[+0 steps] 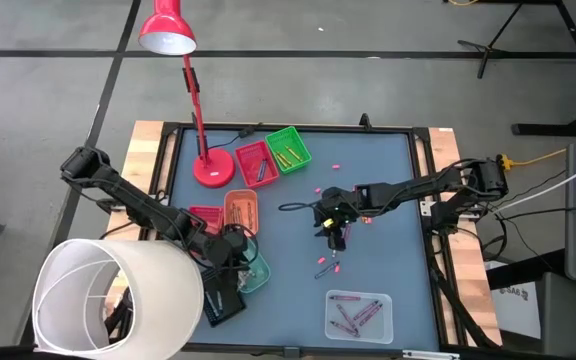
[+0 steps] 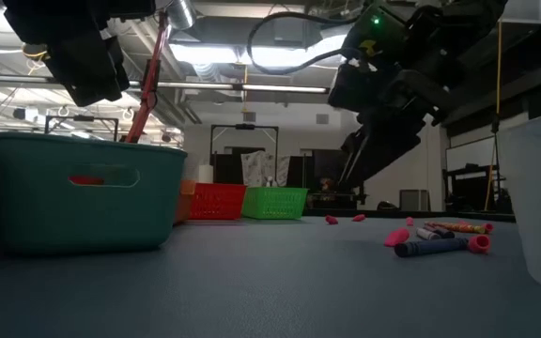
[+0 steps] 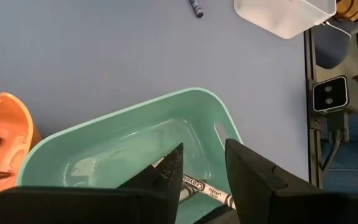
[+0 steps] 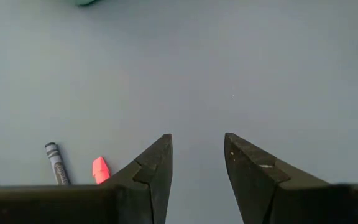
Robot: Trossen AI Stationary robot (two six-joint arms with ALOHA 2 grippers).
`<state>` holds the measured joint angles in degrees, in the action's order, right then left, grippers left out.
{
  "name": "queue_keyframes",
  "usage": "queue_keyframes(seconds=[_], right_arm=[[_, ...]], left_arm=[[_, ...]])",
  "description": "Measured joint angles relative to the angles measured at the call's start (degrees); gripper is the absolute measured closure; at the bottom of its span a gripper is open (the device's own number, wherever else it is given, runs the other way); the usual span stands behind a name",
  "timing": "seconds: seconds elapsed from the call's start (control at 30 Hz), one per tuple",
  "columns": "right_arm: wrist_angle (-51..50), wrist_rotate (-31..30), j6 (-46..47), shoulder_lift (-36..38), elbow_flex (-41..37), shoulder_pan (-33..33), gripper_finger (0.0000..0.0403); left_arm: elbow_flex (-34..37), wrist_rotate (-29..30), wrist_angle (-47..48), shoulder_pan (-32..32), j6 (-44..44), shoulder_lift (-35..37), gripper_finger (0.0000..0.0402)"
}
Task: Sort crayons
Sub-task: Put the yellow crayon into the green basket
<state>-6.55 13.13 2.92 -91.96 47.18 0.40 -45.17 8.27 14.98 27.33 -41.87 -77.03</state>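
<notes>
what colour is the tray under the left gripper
Teal tray, clearest in the left wrist view.

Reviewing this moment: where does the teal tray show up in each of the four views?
High view: the teal tray lies lower left of centre, partly under the left gripper.
Low view: at far left, nearest the camera.
Left wrist view: fills the lower middle, a crayon lying inside.
Right wrist view: only a sliver at the top edge.
Shared landmark: the orange tray beside it.

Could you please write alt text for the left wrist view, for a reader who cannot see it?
The left gripper, fingers apart and empty, hangs over a teal tray holding a white crayon. An orange tray sits beside it on the blue table, a clear tray farther off.
</notes>
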Motion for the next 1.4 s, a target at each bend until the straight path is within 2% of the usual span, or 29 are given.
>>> queue_keyframes(seconds=[0.23, 0.4, 0.6, 0.73, 0.87, 1.03, 1.4], right_arm=[[-5.87, -0.04, 0.32, 2.34, -0.02, -0.04, 0.0258], [-13.49, -2.17, 0.5, 8.2, -0.02, -0.04, 0.0258], [-23.89, -16.38, 3.11, 17.67, -0.02, -0.07, 0.0258], [-30.54, -26.13, 9.23, 21.9, -0.02, -0.17, 0.0258], [-39.05, -34.05, 17.8, 22.99, -0.02, -0.17, 0.0258], [-45.46, -34.57, 22.75, 21.41, -0.02, -0.07, 0.0258], [-45.68, -34.1, 27.23, 14.6, -0.02, -0.07, 0.0258]], left_arm=[[0.0, 0.02, 0.04, 0.0, 0.0, 0.0, 0.0291], [-0.02, 0.11, 0.06, -0.02, 0.0, 0.0, 0.0293], [-0.02, 0.09, 0.0, -0.02, 0.0, 0.0, 0.0293], [-0.02, 0.45, 0.02, -0.02, 0.0, 0.0, 0.0294], [-0.02, 1.72, 0.0, -0.02, 0.0, 0.0, 0.0294], [-0.02, 1.79, 0.0, -0.04, 0.0, 0.0, 0.0294], [-0.02, 2.71, -0.04, -0.04, -0.02, 0.0, 0.0294]])
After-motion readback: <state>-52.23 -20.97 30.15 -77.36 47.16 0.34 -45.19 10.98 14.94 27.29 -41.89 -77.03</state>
